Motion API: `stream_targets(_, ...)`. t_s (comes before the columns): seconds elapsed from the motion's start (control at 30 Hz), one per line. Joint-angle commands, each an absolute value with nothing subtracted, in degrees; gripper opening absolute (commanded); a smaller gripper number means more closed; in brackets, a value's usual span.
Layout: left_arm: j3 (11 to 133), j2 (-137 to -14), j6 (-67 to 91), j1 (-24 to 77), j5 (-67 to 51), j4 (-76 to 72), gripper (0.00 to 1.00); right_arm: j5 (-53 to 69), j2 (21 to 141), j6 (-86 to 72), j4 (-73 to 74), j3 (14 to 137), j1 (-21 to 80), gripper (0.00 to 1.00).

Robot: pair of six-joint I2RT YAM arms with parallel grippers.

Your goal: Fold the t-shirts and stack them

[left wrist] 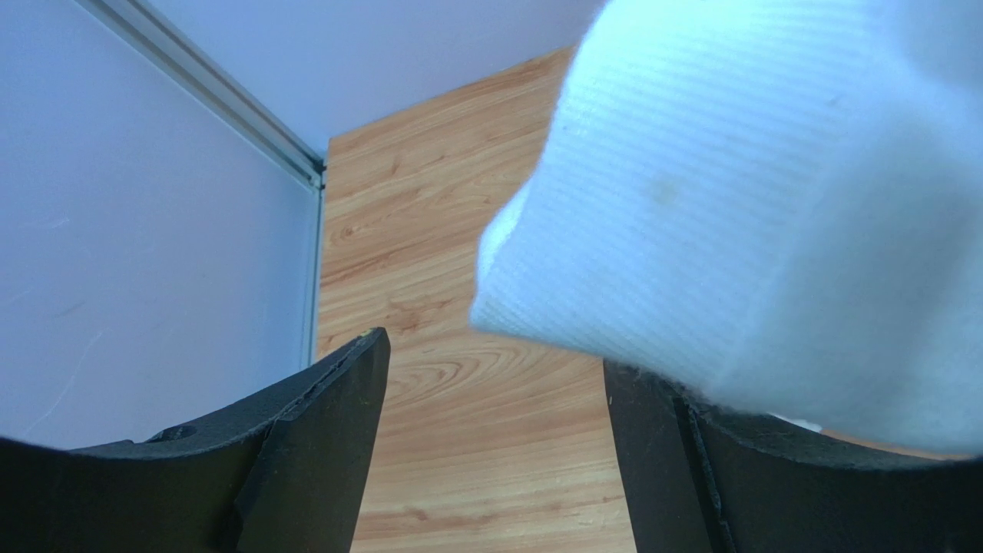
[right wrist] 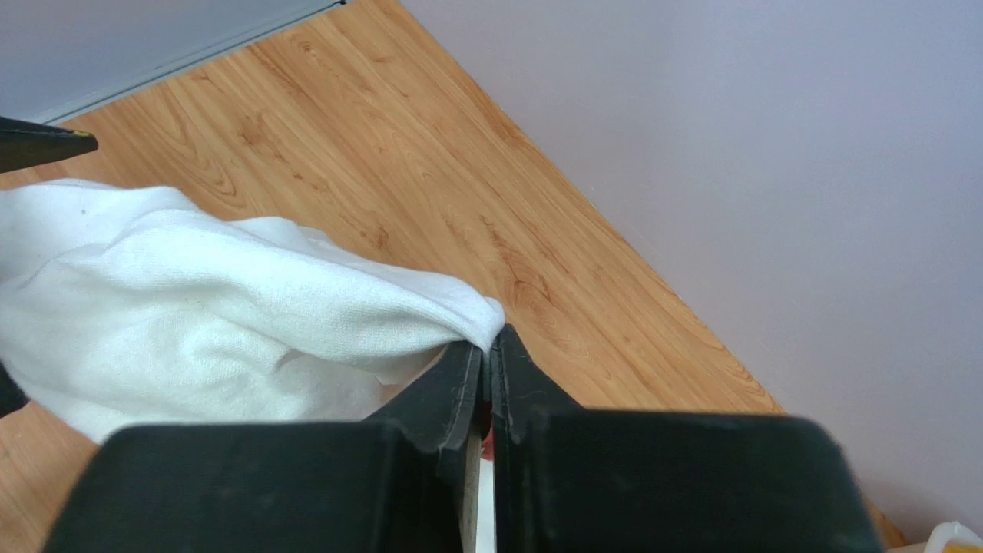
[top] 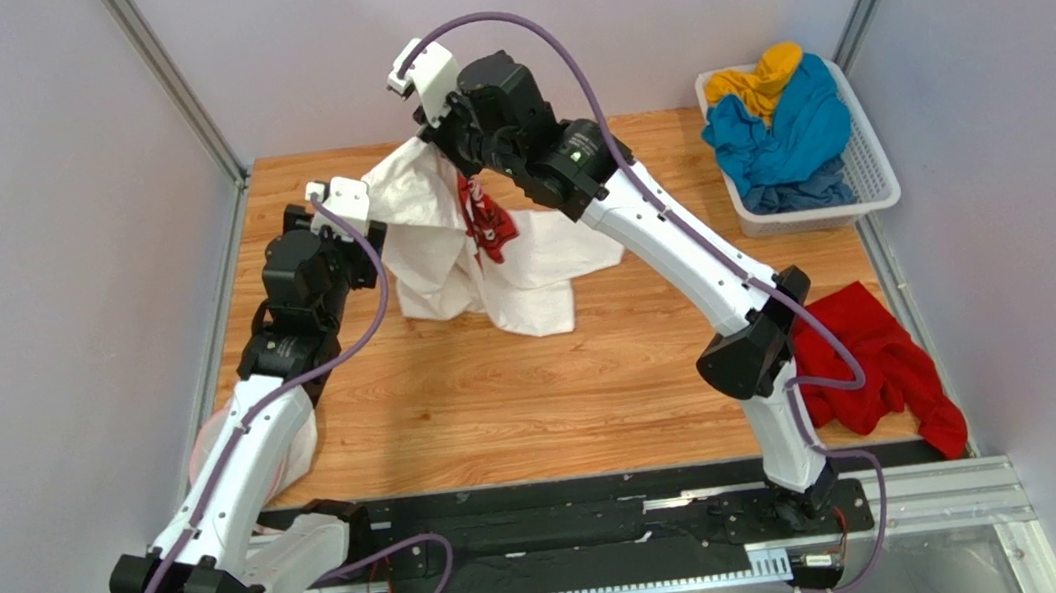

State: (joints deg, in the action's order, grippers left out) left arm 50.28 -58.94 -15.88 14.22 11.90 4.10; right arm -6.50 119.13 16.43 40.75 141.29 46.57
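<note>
The white t-shirt (top: 515, 261) with its red chest print (top: 487, 222) hangs bunched at the back of the wooden table (top: 532, 402), its lower part resting on the wood. My right gripper (top: 450, 152) is shut on its upper edge and holds it up; in the right wrist view the white t-shirt (right wrist: 208, 311) is pinched at the gripper's (right wrist: 490, 340) tips. My left gripper (top: 373, 213) is at the shirt's left edge. In the left wrist view the left gripper (left wrist: 496, 351) is open, with the white t-shirt (left wrist: 750, 196) draped over its right finger (left wrist: 692, 461).
A red t-shirt (top: 876, 367) lies crumpled at the right table edge beside the right arm. A white lattice basket (top: 870, 172) at the back right holds a blue t-shirt (top: 780, 137) and a yellow t-shirt (top: 760, 79). A pale cloth (top: 293, 454) lies under the left arm.
</note>
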Motion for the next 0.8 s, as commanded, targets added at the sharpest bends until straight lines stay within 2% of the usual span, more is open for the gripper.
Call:
stream_targets(0.0, 50.36, -57.83, -16.61, 14.06, 13.36, 1.84, 0.77, -12.21, 120.06, 19.68, 34.80, 137.40, 46.58, 0.25)
stream_targets(0.07, 50.45, -57.83, -16.52, 14.06, 13.18, 2.11, 0.77, -12.92, 119.88, 19.78, 34.89, 134.66, 46.32, 0.61)
stream_targets(0.1, 50.62, -57.83, -16.52, 14.06, 13.01, 2.46, 0.77, -13.27, 119.80, 19.51, 35.15, 132.30, 46.32, 0.98)
stream_targets(0.4, 49.84, -56.95, -19.33, 14.06, 7.48, 7.10, 0.77, -13.54, 114.45, 14.42, 38.14, 119.46, 43.60, 1.00)
stream_targets(0.53, 48.96, -56.51, -22.84, 14.06, -1.55, 13.70, 0.77, -12.83, 108.56, 15.11, 38.67, 108.75, 43.16, 1.00)
stream_targets(0.77, 44.21, -57.30, -27.42, 14.06, -8.08, 16.52, 0.77, -9.32, 104.50, 14.86, 39.64, 91.43, 43.15, 1.00)
